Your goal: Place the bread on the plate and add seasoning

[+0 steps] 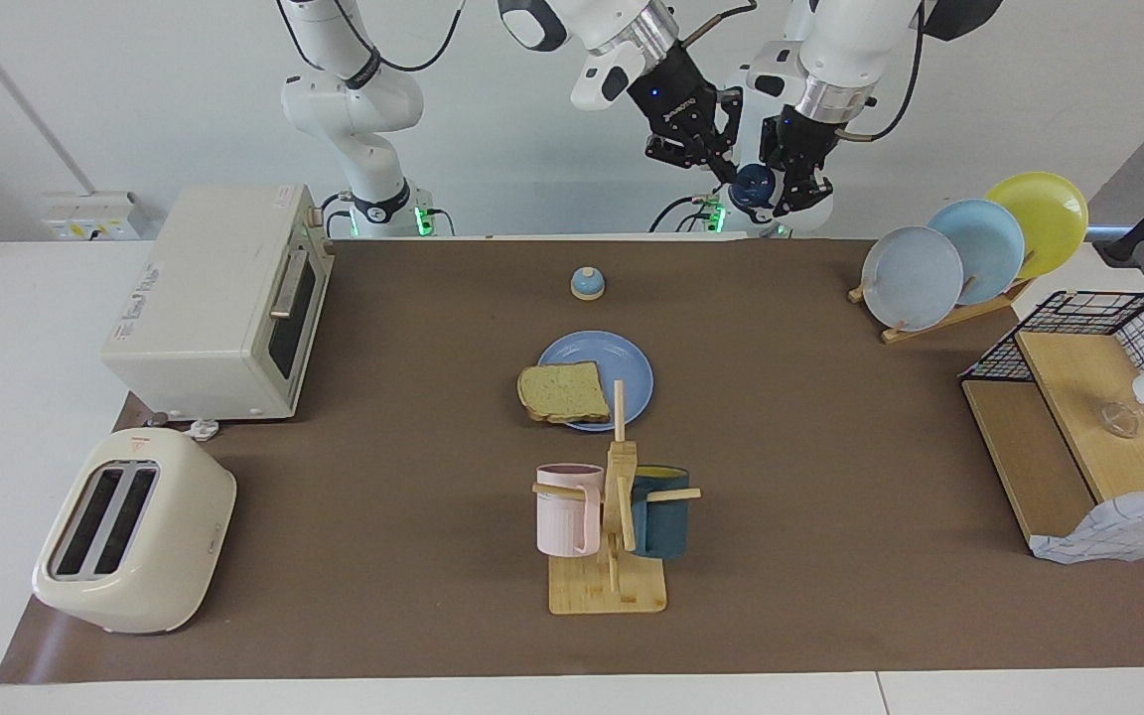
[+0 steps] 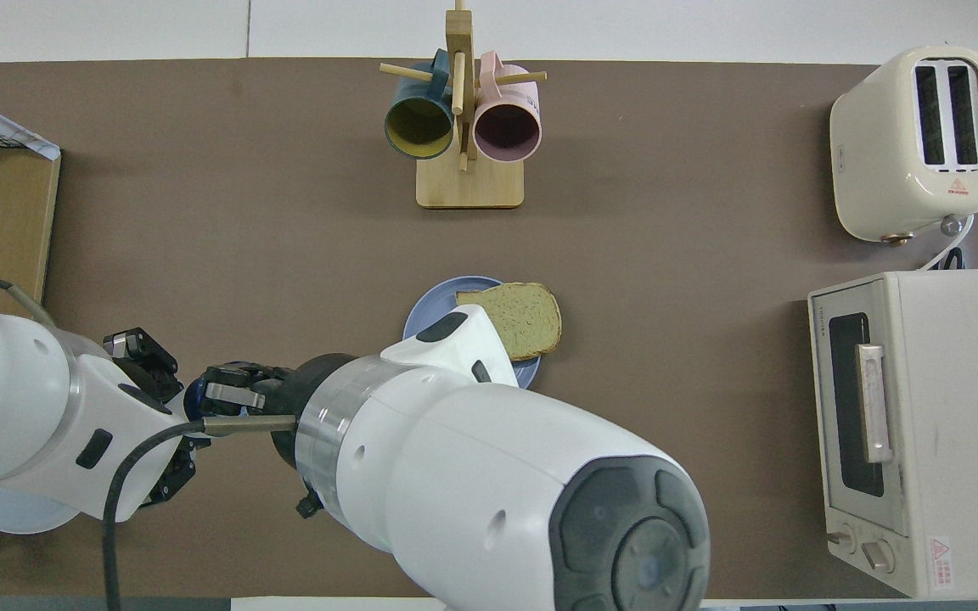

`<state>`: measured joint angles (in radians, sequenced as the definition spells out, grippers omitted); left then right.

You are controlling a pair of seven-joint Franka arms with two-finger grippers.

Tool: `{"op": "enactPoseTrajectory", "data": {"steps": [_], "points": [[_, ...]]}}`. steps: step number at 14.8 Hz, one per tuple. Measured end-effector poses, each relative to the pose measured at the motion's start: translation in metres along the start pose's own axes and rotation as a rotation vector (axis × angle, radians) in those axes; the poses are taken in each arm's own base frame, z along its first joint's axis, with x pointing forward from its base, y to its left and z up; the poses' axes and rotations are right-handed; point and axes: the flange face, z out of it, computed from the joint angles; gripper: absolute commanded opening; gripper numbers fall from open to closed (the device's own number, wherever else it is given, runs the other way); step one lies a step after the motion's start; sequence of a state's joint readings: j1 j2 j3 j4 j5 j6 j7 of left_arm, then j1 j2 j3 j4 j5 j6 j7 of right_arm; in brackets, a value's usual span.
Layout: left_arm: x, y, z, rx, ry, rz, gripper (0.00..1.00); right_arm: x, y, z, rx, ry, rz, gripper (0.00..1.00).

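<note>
The bread (image 1: 562, 390) lies on the blue plate (image 1: 622, 365) mid-table and overhangs its rim toward the right arm's end; both also show in the overhead view, bread (image 2: 527, 318) and plate (image 2: 428, 312). My left gripper (image 1: 788, 189) is raised over the mat's edge at the robots' end. It is part open around the seasoning bottle (image 1: 755, 185), whose navy cap points toward my right gripper (image 1: 716, 159). The right gripper hangs right beside the cap. In the overhead view the cap (image 2: 194, 399) shows between the left gripper (image 2: 168, 399) and the right gripper (image 2: 230, 392).
A blue-domed bell (image 1: 587, 283) sits between the plate and the robots. A mug rack (image 1: 612, 516) stands farther out. A toaster oven (image 1: 224, 308) and a toaster (image 1: 135, 531) are at the right arm's end. A plate rack (image 1: 969, 248) and a wire shelf (image 1: 1088, 417) are at the left arm's end.
</note>
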<state>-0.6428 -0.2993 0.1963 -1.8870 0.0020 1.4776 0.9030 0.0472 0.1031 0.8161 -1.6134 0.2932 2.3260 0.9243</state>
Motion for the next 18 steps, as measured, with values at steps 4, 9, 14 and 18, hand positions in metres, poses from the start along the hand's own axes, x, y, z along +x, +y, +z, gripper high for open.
{"op": "enactPoseTrajectory", "data": {"steps": [4, 9, 14, 18], "points": [[0.000, 0.000, 0.000, 0.002, 0.002, -0.004, 0.36, 0.002, 0.000, 0.000, 0.006, 0.005, 0.003, 0.00], [0.000, -0.001, -0.001, 0.004, 0.005, -0.009, 0.35, 0.019, 0.006, 0.000, 0.029, 0.027, 0.027, 0.00], [0.003, 0.002, -0.001, 0.003, 0.008, -0.001, 0.34, 0.041, 0.018, 0.005, 0.028, 0.029, 0.047, 0.37], [0.003, 0.001, 0.000, 0.002, 0.008, -0.002, 0.34, 0.041, 0.017, 0.004, 0.030, 0.031, 0.042, 1.00]]}}
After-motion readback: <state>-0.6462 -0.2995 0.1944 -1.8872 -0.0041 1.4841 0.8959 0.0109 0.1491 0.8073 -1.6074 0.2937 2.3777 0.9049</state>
